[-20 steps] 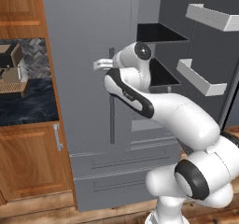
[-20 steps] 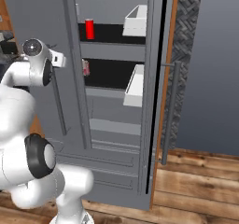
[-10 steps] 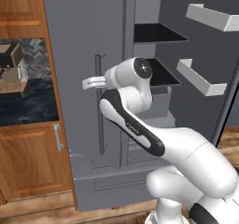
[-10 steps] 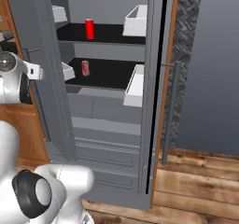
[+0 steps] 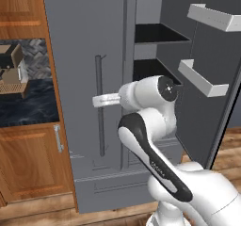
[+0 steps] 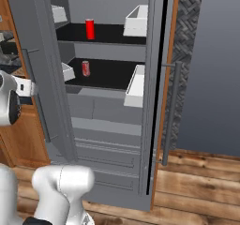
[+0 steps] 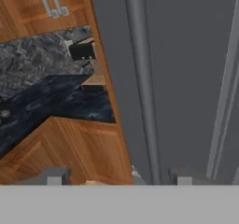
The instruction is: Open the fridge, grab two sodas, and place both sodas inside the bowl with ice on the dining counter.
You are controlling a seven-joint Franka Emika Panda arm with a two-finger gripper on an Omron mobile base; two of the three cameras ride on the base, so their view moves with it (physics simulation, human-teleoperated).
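Fridge (image 6: 112, 125) stands with its right door swung wide, two red sodas (image 6: 86, 68) on separate dark shelves inside, while the pincer (image 5: 100, 100) sits at the left door's bar handle (image 5: 99, 105), jaws spread apart, gripping nothing.

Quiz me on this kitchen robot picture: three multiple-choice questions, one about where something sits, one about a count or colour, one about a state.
1. Where is the upper soda?
A. Top fridge shelf
B. On the floor
C. In a door bin

2. How many red cans show in the fridge?
A. None
B. Two
C. Five

3. The right fridge door is:
A. Open
B. Shut
C. Removed

Answers:
1 A, it stands upright on the highest dark shelf.
2 B, with the lower soda one shelf down.
3 A, it swings outward, showing the shelves.
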